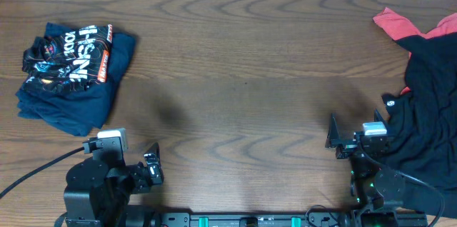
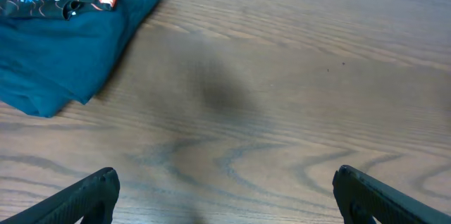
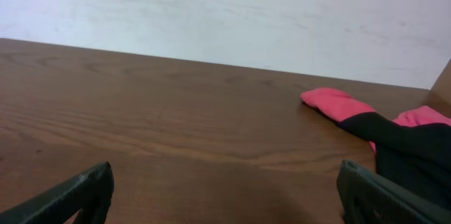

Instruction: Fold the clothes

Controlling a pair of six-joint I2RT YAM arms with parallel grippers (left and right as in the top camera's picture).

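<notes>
Folded stack [image 1: 71, 77] sitting done; black-red pile [image 1: 428, 98] waiting well right of stack. Left tool [image 1: 154, 164], right tool [image 1: 335, 140] gaping, empty. Next probably: right tool pinching pile edge.

We count four garments: one navy garment [image 1: 71, 109], one lettered black jersey [image 1: 68, 59], one plain black garment [image 1: 428, 106], one red garment [image 1: 400, 23]. Two grippers: left gripper [image 1: 153, 166], right gripper [image 1: 335, 140]. We see one wooden table [image 1: 235, 63].
</notes>
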